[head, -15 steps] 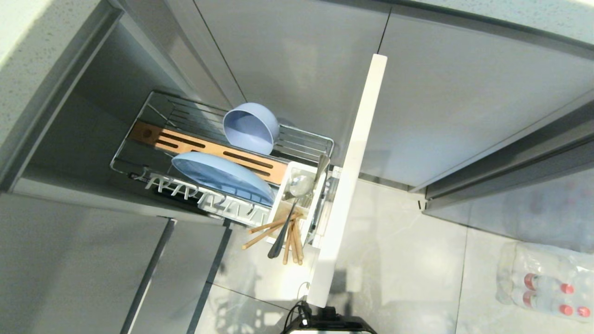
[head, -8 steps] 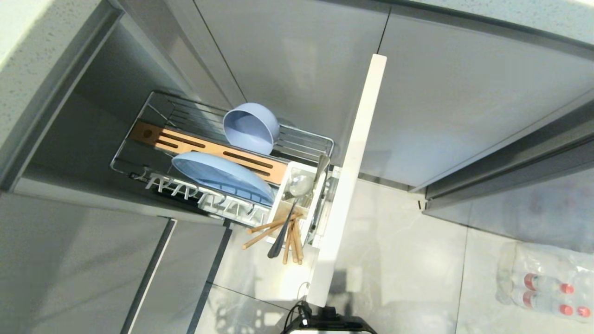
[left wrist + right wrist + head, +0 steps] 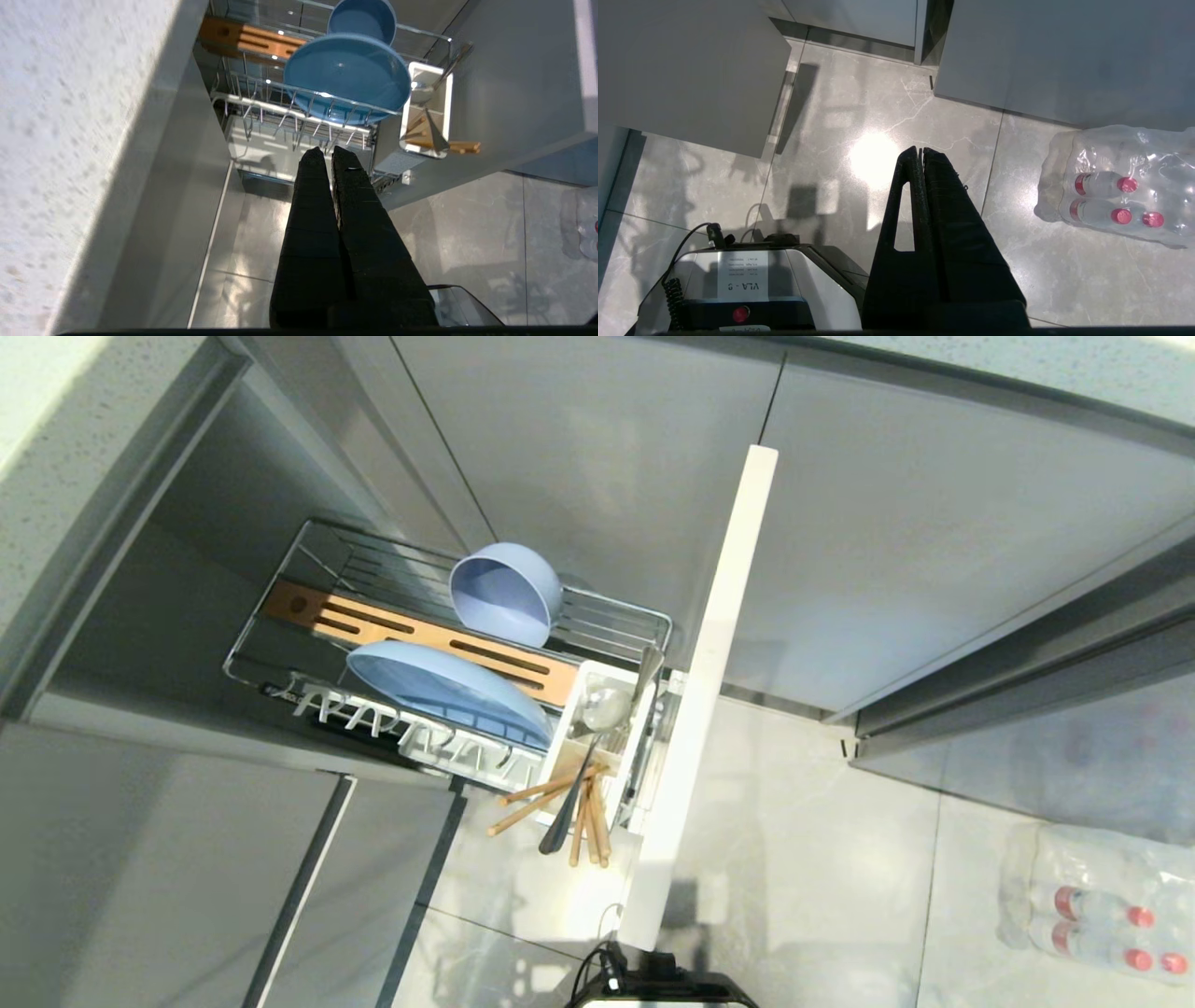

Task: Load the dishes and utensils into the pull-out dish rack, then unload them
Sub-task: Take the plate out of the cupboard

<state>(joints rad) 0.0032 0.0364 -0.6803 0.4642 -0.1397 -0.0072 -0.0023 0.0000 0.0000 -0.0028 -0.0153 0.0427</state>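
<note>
Dish rack [image 3: 280, 616] pulled out, unchanged vs a sec ago: plate [image 3: 448, 689] + bowl [image 3: 506, 593] racked, spoon [image 3: 597, 719], chopsticks [image 3: 546, 793] in caddy; load done, unload pending. L gripper [image 3: 332, 154], R gripper [image 3: 920, 154] closed, empty

Right gripper [image 3: 920, 156]: black fingers pressed together, holding nothing, hanging above the floor. Floor [image 3: 859, 116]: glossy grey marbled tile with a bright glare spot. Cabinet fronts [image 3: 682, 70]: grey. Robot base [image 3: 752, 280]: white and black, labelled, with a red button and coiled cable. Shrink-wrapped pack of bottles [image 3: 1115, 182]: red caps, lying on the floor.
</note>
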